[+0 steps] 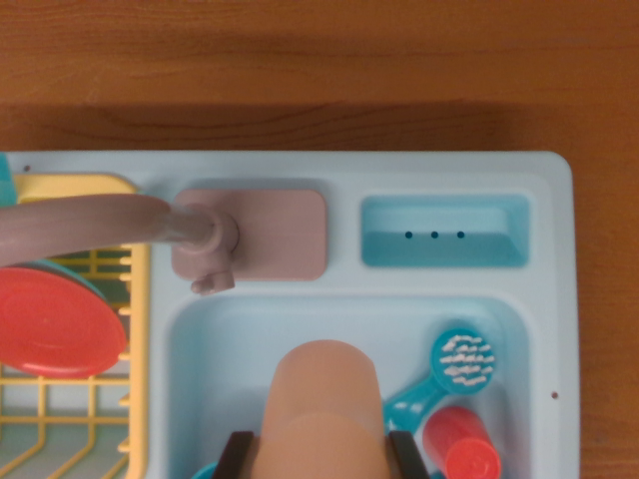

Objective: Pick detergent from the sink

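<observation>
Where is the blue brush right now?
In the wrist view the blue brush lies in the sink basin at lower right, between the tan bottle and the red cylinder.

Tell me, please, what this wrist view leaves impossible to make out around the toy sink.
- Peach-tan cylindrical bottle: lower end cut off by the bottom edge.
- Gripper: only two black fingers flank the bottle; their contact is blurred.
- Red cylinder: cut off at the bottom edge.
- Teal brush: handle end hidden behind the bottle.
- Yellow wire rack and red plate: cropped by the left edge.
</observation>
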